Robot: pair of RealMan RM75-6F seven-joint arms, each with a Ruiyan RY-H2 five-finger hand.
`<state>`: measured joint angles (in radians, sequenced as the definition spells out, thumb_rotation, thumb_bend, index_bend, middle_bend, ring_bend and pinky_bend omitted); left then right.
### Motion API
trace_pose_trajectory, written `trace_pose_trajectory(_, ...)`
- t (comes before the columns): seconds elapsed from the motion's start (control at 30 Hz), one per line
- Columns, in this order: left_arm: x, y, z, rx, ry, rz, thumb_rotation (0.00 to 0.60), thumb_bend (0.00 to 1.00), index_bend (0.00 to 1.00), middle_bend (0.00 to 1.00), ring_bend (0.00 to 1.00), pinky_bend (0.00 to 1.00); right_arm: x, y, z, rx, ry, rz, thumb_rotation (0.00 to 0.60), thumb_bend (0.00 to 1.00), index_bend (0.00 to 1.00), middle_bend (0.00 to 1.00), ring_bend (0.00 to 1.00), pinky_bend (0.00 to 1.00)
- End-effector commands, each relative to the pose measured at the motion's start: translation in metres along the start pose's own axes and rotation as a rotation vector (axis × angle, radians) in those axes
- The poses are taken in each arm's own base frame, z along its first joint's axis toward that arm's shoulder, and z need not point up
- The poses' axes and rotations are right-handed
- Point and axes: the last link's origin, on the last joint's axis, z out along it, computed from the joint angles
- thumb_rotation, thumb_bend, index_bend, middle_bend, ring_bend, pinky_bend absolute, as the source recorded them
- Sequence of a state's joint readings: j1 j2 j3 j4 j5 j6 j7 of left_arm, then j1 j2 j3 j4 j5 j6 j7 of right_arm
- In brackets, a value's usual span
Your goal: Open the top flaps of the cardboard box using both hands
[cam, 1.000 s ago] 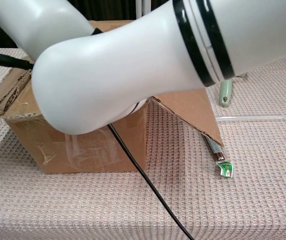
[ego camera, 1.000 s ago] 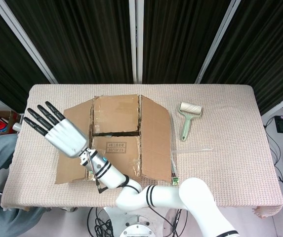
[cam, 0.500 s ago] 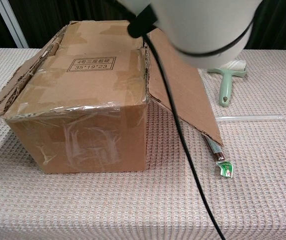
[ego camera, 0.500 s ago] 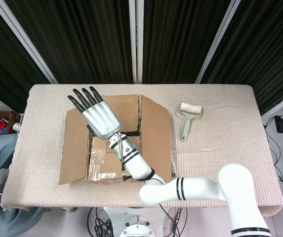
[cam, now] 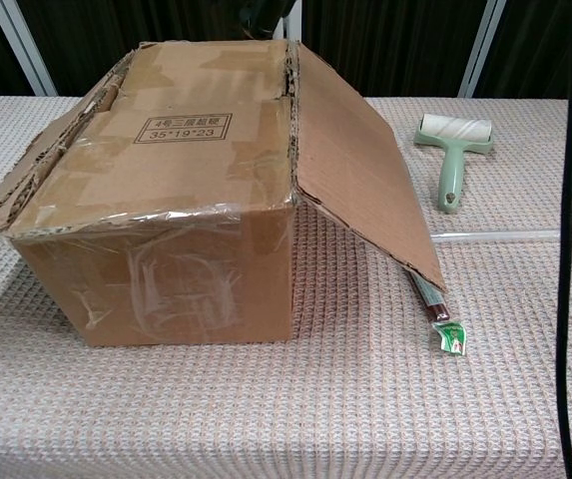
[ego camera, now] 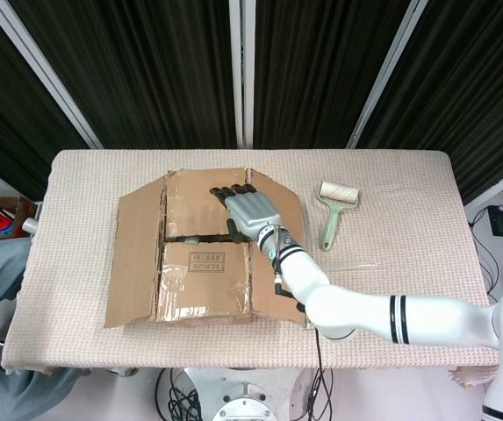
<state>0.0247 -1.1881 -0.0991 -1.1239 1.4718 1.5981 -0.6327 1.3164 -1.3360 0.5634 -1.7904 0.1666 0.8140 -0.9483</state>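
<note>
One hand (ego camera: pixel 249 210), the right, hovers above the box (ego camera: pixel 207 241) top, fingers partly bent, holding nothing; side flaps folded out. Lint roller (ego camera: pixel 334 210) beside box.

A green-handled lint roller with a white roll (ego camera: pixel 334 210) lies on the beige woven bench cover (ego camera: pixel 409 289). A thin clear plastic rod (cam: pixel 500 236) lies nearer the front. A small green-tipped packet (cam: pixel 449 335) lies beside it.
</note>
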Motion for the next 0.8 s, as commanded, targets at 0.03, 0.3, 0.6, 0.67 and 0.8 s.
trace_pose_trajectory(0.03, 0.000, 0.000, 0.001, 0.001, -0.002, 0.000, 0.600, 0.01, 0.03, 0.05, 0.09, 0.21, -0.006, 0.005, -0.007, 0.069, -0.045, 0.006, 0.600, 0.81, 0.00, 0.18, 0.00, 0.00)
trace_pose_trajectory(0.3, -0.003, 0.001, 0.003, 0.004, -0.009, 0.004, 0.600, 0.01, 0.03, 0.05, 0.09, 0.21, -0.016, 0.006, -0.007, 0.114, -0.082, 0.015, 0.600, 0.90, 0.00, 0.22, 0.00, 0.00)
trace_pose_trajectory(0.6, -0.002, -0.001, 0.002, 0.007, -0.011, 0.011, 0.600, 0.01, 0.03, 0.05, 0.09, 0.21, -0.030, 0.005, -0.005, 0.122, -0.130, -0.001, 0.600, 0.91, 0.00, 0.22, 0.00, 0.00)
trace_pose_trajectory(0.67, -0.002, -0.002, 0.002, 0.008, -0.013, 0.014, 0.600, 0.01, 0.03, 0.05, 0.09, 0.21, -0.031, 0.004, -0.005, 0.128, -0.137, 0.003, 0.600, 0.91, 0.00, 0.23, 0.00, 0.00)
trace_pose_trajectory(0.8, -0.003, -0.003, 0.001, 0.011, -0.019, 0.018, 0.600, 0.01, 0.03, 0.05, 0.09, 0.21, -0.030, 0.000, -0.010, 0.151, -0.142, 0.016, 0.600, 0.91, 0.00, 0.27, 0.00, 0.00)
